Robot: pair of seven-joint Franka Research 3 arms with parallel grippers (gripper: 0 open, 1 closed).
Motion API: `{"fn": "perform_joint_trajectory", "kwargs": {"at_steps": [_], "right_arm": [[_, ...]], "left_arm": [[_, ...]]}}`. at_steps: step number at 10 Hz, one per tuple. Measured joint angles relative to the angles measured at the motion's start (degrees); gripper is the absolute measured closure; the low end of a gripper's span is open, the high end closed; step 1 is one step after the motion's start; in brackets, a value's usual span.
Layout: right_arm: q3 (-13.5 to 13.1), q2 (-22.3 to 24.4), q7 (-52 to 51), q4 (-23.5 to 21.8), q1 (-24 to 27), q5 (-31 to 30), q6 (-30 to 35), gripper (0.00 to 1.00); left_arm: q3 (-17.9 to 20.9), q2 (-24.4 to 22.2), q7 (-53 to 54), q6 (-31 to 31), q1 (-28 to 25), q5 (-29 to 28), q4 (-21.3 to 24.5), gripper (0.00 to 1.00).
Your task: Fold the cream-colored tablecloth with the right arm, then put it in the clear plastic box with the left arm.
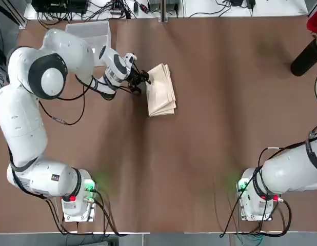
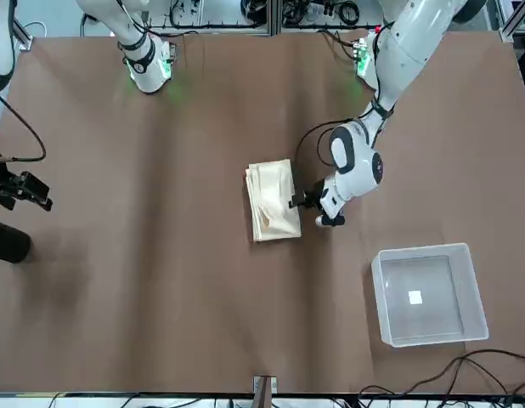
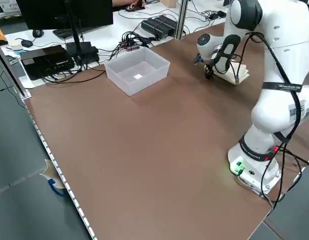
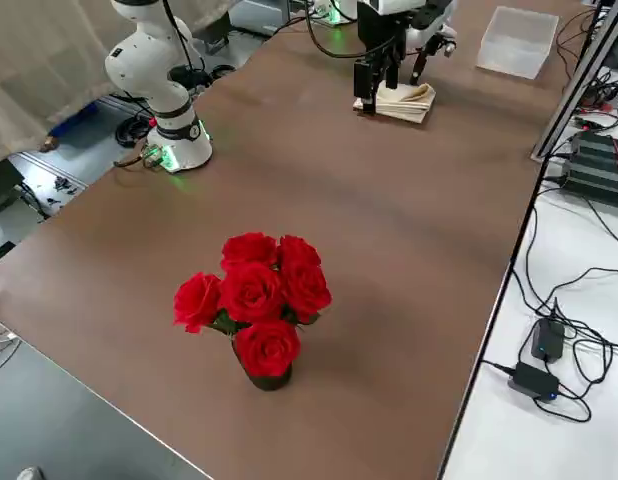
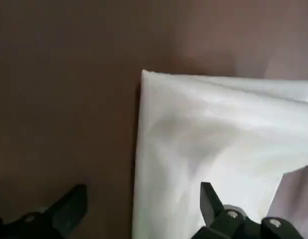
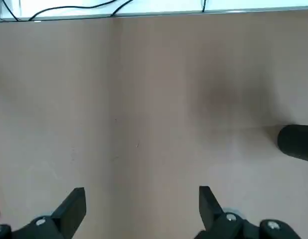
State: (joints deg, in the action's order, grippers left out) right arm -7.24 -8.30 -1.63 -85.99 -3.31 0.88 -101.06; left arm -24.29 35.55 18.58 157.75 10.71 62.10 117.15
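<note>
Red roses in a dark vase (image 4: 254, 305) are seen nearest the right side camera, at the table's right edge and well apart from the folded cream-colored tablecloth (image 1: 161, 90), which is taken as the landmark. That pale beige fabric is shown lying as a flat, layered rectangle on the brown table (image 1: 210, 113), toward the far middle part of the surface in the top view.

At the cloth's left edge, the small dark left gripper (image 1: 144, 78) of the white glossy left arm (image 1: 30, 102) is held low, turned sideways toward the fabric. Its fingers (image 5: 210, 199) are spread wide: in the left wrist view one fingertip is seen over the cloth and the other over bare table beside it, so the cloth's edge lies between them. Nothing is clamped; whether a fingertip touches the fabric cannot be told.

Beyond the cloth's left side, at the table's far left corner, the small square clear plastic box (image 2: 428, 293) is seen standing upright with only a small white label (image 2: 414, 297) inside.

Well to the right of the cloth, the right gripper (image 2: 25, 190) of the white right arm (image 1: 294, 166) is held above bare table, its fingers (image 6: 69, 206) wide apart and holding nothing
</note>
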Motion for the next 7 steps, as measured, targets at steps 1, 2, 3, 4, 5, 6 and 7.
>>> {"fn": "perform_joint_trajectory", "kwargs": {"at_steps": [1,2,3,4,5,6,7], "right_arm": [[0.0,0.6,0.0,-0.7,0.0,0.0,-0.4,0.0],[0.0,1.2,0.0,-1.4,0.0,0.0,-0.7,0.0],[0.0,1.7,0.0,-1.9,0.0,0.0,-0.8,0.0],[-0.1,2.0,0.0,-2.2,0.0,0.0,-0.8,0.0],[-0.4,2.1,0.0,-2.3,0.0,0.0,-0.8,0.0],[-0.8,2.1,0.0,-2.3,0.0,0.0,-0.8,0.0],[-0.9,2.2,0.0,-2.3,0.0,0.0,-0.7,0.0]], "left_arm": [[-1.0,1.6,0.0,2.1,0.2,0.0,-1.8,0.0],[-2.2,3.3,0.0,4.6,0.4,0.0,-3.2,0.0],[-3.0,4.6,0.0,6.0,0.9,0.0,-4.1,0.0],[-3.2,5.3,0.0,6.6,1.5,0.0,-5.0,0.0],[-3.2,5.7,-0.1,6.9,2.2,0.0,-5.7,0.0],[-3.2,6.2,-0.1,7.4,2.7,0.0,-6.3,0.01],[-3.2,6.2,-0.1,7.6,3.1,0.0,-6.6,0.06]]}}
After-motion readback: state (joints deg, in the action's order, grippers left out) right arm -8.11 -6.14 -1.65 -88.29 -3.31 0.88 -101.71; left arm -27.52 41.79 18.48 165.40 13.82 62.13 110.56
